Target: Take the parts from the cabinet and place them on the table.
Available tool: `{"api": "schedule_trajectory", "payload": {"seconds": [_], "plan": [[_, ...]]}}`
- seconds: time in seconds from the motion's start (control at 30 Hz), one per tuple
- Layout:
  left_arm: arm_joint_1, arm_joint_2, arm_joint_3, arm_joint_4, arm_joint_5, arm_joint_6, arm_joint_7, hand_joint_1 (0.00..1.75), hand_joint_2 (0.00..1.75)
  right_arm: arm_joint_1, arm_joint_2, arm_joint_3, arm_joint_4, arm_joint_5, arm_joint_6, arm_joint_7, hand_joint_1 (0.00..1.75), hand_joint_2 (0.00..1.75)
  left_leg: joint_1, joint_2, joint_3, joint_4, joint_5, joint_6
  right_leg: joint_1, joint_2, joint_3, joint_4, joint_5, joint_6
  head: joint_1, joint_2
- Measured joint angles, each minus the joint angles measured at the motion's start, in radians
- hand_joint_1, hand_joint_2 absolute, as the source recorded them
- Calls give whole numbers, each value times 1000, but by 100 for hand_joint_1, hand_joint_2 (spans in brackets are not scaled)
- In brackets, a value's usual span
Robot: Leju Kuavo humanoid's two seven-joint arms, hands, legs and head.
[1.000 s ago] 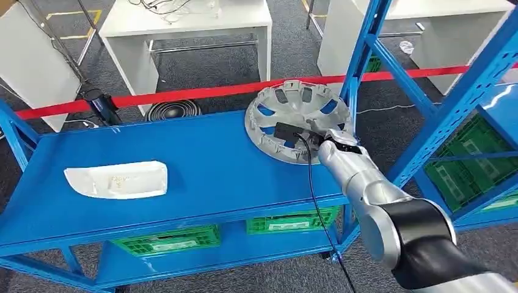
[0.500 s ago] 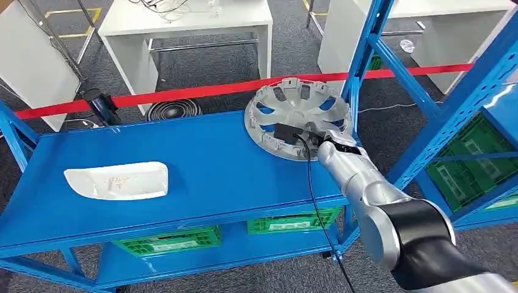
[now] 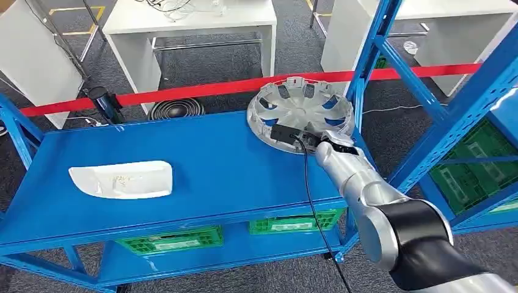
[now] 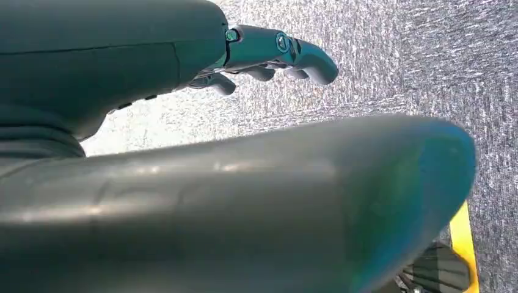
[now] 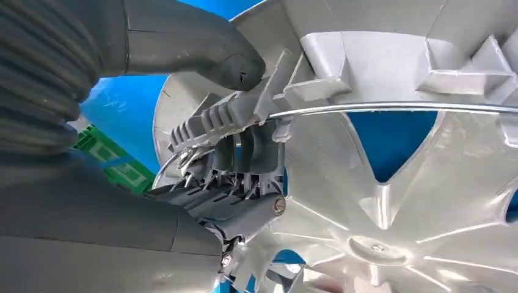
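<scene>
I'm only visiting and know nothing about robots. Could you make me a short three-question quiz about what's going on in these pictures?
1. True or false: the right hand grips the rim of the hubcap.
2. Which thing lies alone toward the shelf's other end? A) a white part B) a red cup C) a metal wrench
3. Fill in: under the shelf sit green ____.

Key
1. True; the right wrist view shows the thumb pressed on the rim, with darker fingers beneath it.
2. A
3. crates
</scene>
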Motion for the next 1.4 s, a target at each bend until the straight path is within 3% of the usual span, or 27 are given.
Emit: {"api": "schedule_trajectory", "payload": {"seconds": [0.5, 0.63, 0.67, 1.23, 1.4], "plan": [[0, -1, 0, 0, -6, 0, -1, 0, 0, 0, 0, 0, 0, -2, 0, 0, 168, 175, -2, -3, 0, 0, -1, 1, -1, -3, 1, 0, -1, 1, 0, 0], [0, -2, 0, 0, -12, -19, -36, 0, 0, 0, 0, 0, 0, 4, -2, 3, 166, 175, -2, -3, 0, 0, -1, 1, -2, -3, 1, -1, -1, 1, 0, 0], [0, -2, 0, 0, -13, -27, -59, 0, 175, 0, 1, 0, 0, 10, -2, 5, 168, 175, -2, -4, 0, 0, -1, 1, -2, -4, 2, -1, -1, 1, 0, 0], [1, -19, 0, 0, -9, -26, -94, 0, 175, -120, 108, 28, 0, 117, 29, 37, 168, 175, -3, -2, 0, 0, -1, 1, -2, -1, 1, 0, -1, 2, 0, 0], [0, -35, 16, 0, 20, 10, -102, 0, 175, -151, 144, 46, 0, 138, 45, 40, 166, 175, -3, -1, 0, 0, -1, 1, -2, 0, 0, 0, -1, 2, 0, 0]]}}
